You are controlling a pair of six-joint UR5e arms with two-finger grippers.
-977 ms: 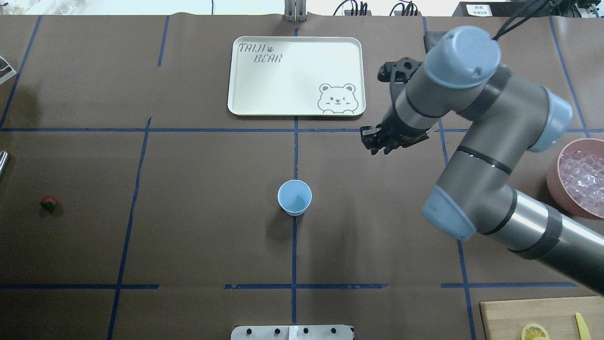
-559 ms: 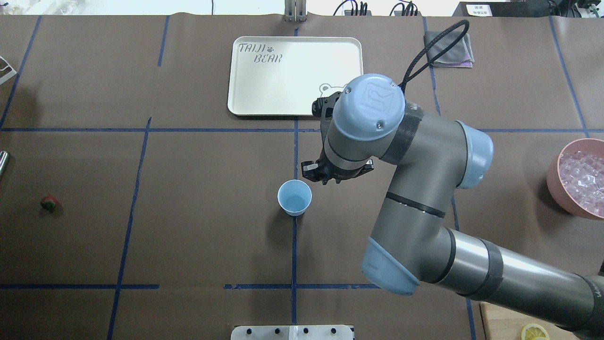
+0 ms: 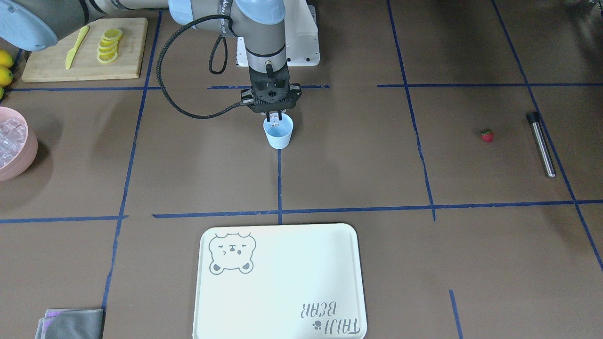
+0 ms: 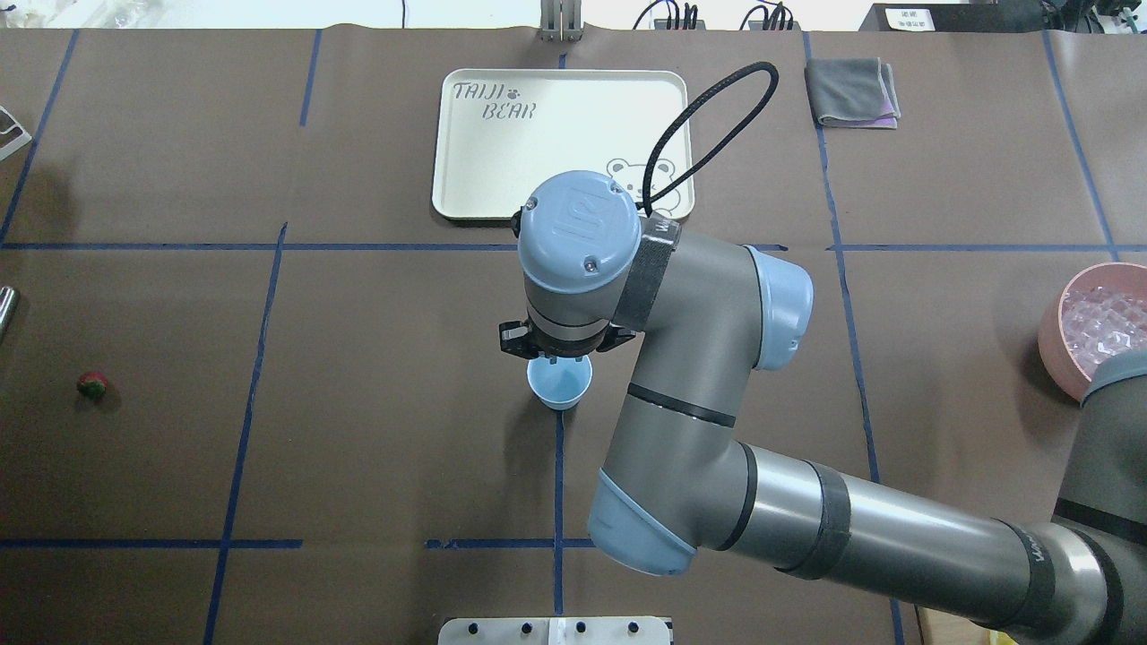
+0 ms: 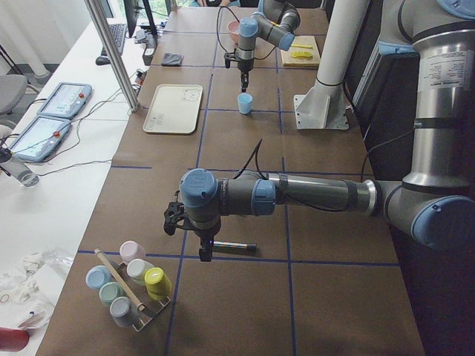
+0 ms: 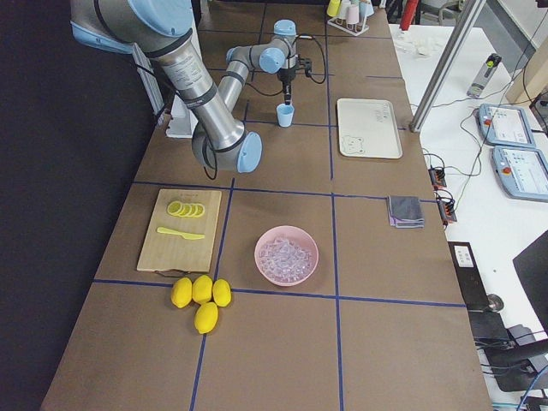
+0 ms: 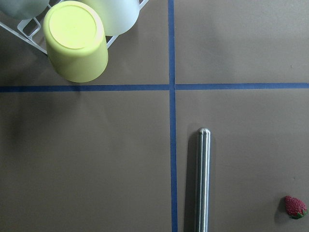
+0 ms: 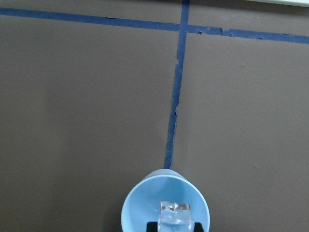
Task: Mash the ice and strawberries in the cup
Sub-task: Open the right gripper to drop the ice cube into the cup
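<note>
ice cube (image 8: 175,212) pinched in right gripper (image 3: 274,117), held just above mouth of cup (image 3: 279,136) at table centre. step in hand: loading ice into cup. next move, judged: loosen grip so cube drops inside, then return to pink bowl (image 4: 1098,336) at far right for more. strawberry (image 4: 92,385) lay far left, well apart, untouched. left gripper (image 5: 205,256) hung near metal rod (image 7: 203,179); it was empty; whether open or closed could not be told. one second before, right arm was off right of tray (image 4: 538,152); since swung over cup. cup, strawberry unmoved.
</note>
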